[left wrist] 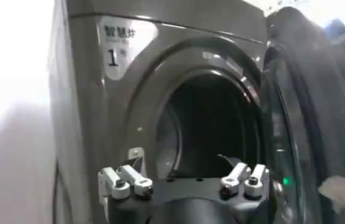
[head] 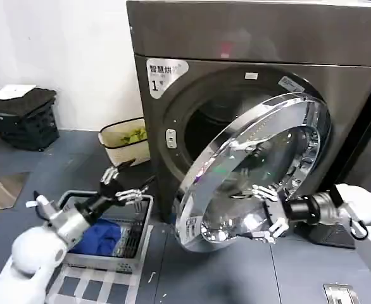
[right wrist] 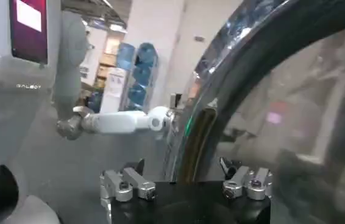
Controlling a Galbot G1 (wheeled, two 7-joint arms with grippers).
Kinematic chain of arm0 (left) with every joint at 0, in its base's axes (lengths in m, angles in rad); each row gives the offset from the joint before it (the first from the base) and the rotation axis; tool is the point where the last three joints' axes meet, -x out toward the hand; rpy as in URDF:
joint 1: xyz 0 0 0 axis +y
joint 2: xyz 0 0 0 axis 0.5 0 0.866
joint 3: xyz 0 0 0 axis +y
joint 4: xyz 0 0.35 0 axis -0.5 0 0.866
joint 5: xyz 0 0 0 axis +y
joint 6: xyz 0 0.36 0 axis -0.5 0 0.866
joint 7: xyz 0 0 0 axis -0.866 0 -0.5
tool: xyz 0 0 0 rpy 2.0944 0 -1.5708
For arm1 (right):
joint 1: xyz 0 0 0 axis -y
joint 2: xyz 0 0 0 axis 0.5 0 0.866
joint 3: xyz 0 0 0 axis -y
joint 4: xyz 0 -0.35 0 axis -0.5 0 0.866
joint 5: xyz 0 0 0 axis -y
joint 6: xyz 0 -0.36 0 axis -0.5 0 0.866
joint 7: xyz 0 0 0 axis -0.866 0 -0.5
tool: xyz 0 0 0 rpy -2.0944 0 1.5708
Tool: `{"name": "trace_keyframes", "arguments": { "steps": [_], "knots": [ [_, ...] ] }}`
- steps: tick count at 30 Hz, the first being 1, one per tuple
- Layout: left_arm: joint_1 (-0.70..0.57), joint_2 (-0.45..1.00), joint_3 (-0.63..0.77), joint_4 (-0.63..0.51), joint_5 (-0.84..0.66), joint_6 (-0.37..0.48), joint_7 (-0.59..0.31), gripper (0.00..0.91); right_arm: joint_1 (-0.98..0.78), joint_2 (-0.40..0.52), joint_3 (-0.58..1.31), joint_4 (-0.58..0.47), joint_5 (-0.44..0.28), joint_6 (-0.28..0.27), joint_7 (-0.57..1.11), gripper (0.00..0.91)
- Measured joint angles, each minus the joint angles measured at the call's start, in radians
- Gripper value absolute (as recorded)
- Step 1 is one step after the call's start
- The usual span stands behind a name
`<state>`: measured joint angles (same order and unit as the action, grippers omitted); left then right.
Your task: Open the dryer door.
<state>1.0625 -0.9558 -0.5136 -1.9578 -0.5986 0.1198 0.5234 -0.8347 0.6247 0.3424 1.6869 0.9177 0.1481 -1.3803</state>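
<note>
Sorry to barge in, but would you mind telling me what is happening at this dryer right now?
The robot is opening the dryer door. The door is swung partly out from the dryer, and the right gripper is at its lower chrome rim, fingers spread. The left gripper hangs open over a basket of blue cloth.

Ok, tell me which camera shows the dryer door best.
The head view: the whole dryer door shows there, chrome rim and tinted glass, swung partly open with the right gripper at its lower edge. The left wrist view catches only its edge beside the drum opening. The right wrist view shows a close slice of rim and glass.
</note>
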Motion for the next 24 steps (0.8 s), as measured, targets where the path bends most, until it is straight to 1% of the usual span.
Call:
{"name": "trace_keyframes", "arguments": {
  "steps": [6,11,14,18,21,24],
  "knots": [
    [-0.138,0.007,0.12,0.09,-0.04,-0.005,0.036,0.907,-0.278,-0.001,0.28,0.084,0.027,0.012,0.006,0.907],
    [-0.232,-0.002,0.22,0.12,-0.055,-0.014,0.071,0.907,-0.549,0.042,0.562,0.174,0.05,0.033,0.002,0.907],
    [-0.272,-0.013,0.275,0.123,-0.064,-0.019,0.081,0.907,-0.7,0.092,0.72,0.226,0.063,0.054,0.003,0.907],
    [-0.312,-0.022,0.345,0.122,-0.069,-0.032,0.092,0.907,-0.864,0.183,0.905,0.275,0.083,0.091,0.005,0.907],
    [-0.333,-0.031,0.398,0.123,-0.068,-0.04,0.091,0.907,-0.964,0.258,1.019,0.283,0.089,0.133,0.012,0.907],
    [-0.358,-0.047,0.456,0.129,-0.064,-0.048,0.089,0.907,-1.044,0.339,1.111,0.283,0.101,0.203,0.04,0.907]
  ]
}}
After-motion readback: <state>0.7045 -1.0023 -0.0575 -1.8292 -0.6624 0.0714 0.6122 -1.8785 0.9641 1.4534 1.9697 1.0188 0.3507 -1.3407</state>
